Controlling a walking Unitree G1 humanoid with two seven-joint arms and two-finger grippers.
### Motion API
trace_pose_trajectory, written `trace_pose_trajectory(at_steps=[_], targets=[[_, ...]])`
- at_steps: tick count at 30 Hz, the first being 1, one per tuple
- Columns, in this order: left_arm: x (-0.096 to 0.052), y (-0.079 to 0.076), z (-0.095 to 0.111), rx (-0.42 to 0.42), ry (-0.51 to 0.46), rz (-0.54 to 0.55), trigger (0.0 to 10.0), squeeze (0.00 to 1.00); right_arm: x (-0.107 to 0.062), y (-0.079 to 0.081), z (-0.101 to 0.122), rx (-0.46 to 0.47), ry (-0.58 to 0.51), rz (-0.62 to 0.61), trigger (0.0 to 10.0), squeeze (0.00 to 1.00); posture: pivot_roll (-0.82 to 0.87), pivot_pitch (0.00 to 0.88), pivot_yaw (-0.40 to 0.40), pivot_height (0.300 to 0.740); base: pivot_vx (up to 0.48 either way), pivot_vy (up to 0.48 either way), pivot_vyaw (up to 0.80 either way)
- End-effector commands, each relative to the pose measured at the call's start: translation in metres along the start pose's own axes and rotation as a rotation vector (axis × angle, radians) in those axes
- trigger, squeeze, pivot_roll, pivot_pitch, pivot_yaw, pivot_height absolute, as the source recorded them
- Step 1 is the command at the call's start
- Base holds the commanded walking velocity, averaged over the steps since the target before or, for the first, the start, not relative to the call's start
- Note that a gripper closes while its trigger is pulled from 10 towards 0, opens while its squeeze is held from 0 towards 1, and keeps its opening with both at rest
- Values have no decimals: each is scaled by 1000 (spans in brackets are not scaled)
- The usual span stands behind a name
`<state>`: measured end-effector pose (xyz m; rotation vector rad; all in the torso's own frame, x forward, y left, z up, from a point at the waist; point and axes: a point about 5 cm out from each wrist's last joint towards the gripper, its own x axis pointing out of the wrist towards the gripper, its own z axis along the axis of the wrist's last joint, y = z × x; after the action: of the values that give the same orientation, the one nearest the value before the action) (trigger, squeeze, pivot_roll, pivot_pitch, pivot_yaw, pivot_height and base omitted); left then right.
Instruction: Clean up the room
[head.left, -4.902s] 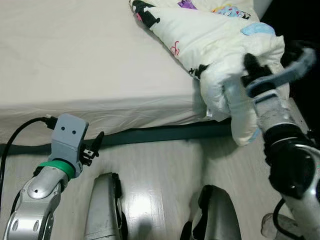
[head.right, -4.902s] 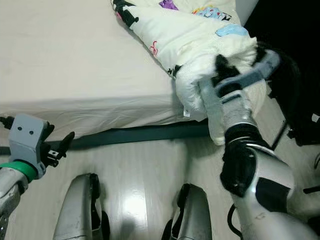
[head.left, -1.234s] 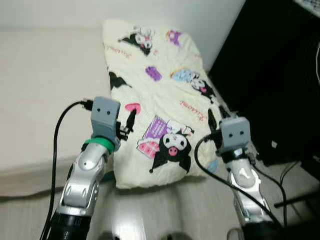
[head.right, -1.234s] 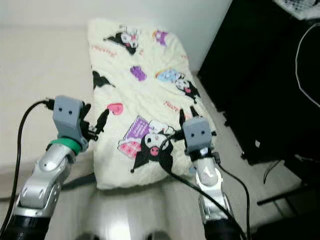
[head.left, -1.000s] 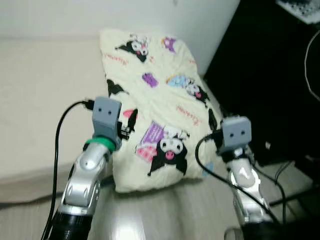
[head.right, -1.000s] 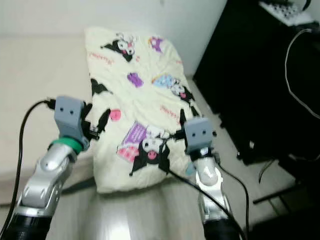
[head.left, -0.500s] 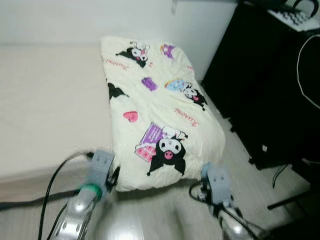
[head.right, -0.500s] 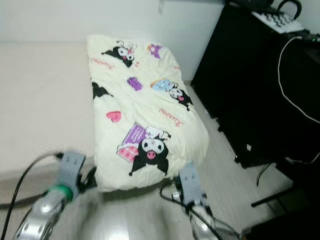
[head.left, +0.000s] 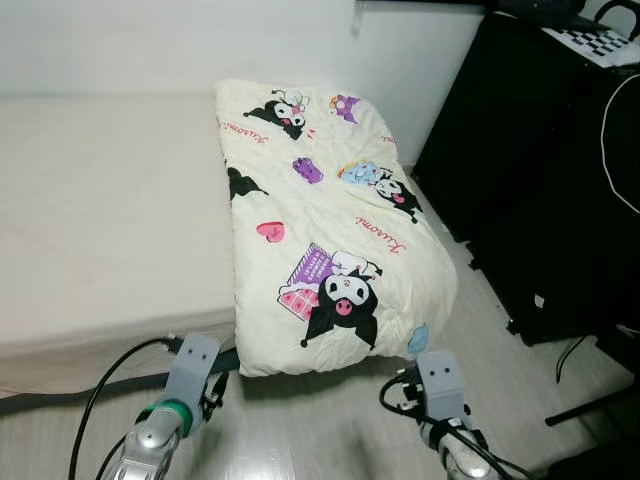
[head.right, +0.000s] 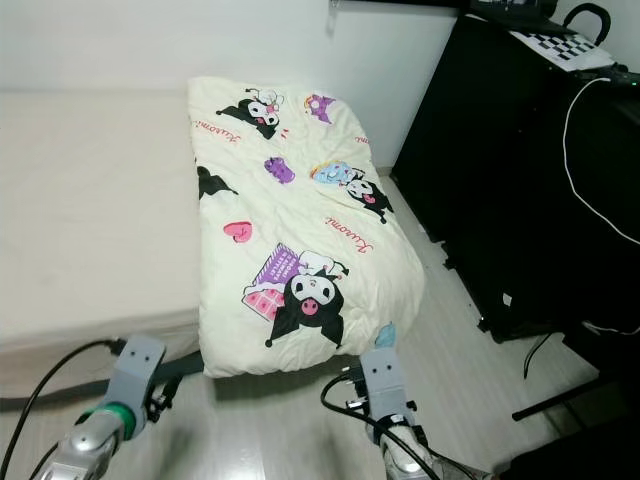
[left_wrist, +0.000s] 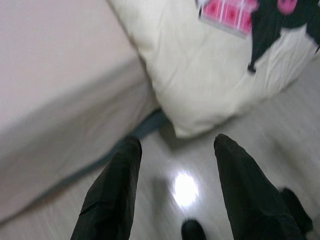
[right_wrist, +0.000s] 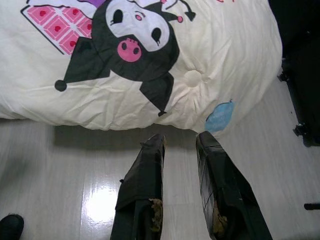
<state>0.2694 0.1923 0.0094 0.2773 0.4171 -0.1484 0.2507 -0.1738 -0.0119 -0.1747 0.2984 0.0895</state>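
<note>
A cream quilt (head.left: 320, 230) printed with black cartoon figures lies spread flat along the right side of the beige bed (head.left: 100, 220). Its near end hangs over the foot of the bed. Both arms are held low, in front of the bed's foot. My left gripper (left_wrist: 177, 142) is open over the floor, below the quilt's hanging corner (left_wrist: 200, 100), with nothing between its fingers. My right gripper (right_wrist: 180, 140) is open too, pointing at the quilt's near edge (right_wrist: 150, 100) and not touching it.
A tall black cabinet (head.left: 540, 180) stands close along the bed's right side, with cables (head.left: 620, 130) hanging on it. A narrow strip of light wood floor (head.left: 470, 300) runs between them. A dark bed base (head.left: 60, 400) shows under the mattress.
The left gripper has risen a little, and the right one has let go of the quilt. The camera has tilted up. The quilt, held bunched by the right gripper 4.9 s ago, now lies flat.
</note>
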Motion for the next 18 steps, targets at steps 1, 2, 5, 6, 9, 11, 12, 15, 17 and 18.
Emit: trace_pose_trajectory(at_steps=[1,2,5,6,9,11,12,15,17,18], targets=[[0,-7,-8,0,21,-26,10000,0,-4,-3,-7,23,18,-15,10000,0,29,100,-58,740,0,0,0],[0,-7,-8,0,21,-26,10000,0,-4,-3,-7,23,18,-15,10000,0,29,100,-58,740,0,0,0],[2,-10,-4,7,2,-31,10000,0,-3,-1,-5,26,10,-17,10000,0,27,100,-59,740,0,0,0],[2,-10,-4,7,2,-31,10000,0,-3,-1,-5,26,10,-17,10000,0,27,100,-59,740,0,0,0],[3,-11,-4,7,-1,-31,10000,0,-2,1,-4,27,8,-16,10000,0,26,100,-58,740,0,0,0],[3,-11,-4,6,-2,-30,10000,0,-2,2,-4,28,7,-14,10000,0,26,100,-58,740,0,0,0],[4,-11,-5,6,-3,-29,10000,0,-2,2,-4,17,7,-12,10000,0,30,101,-60,740,0,0,0],[3,-12,-5,7,-5,-29,10000,0,-2,2,-5,15,10,-8,10000,0,30,101,-60,740,0,0,260],[3,-12,-6,8,-5,-29,10000,0,-2,1,-5,20,9,-8,10000,0,30,101,-60,740,0,0,781],[3,-12,-6,8,-6,-30,10000,0,-2,0,-5,19,7,-11,10000,0,30,101,-60,740,0,0,794]])
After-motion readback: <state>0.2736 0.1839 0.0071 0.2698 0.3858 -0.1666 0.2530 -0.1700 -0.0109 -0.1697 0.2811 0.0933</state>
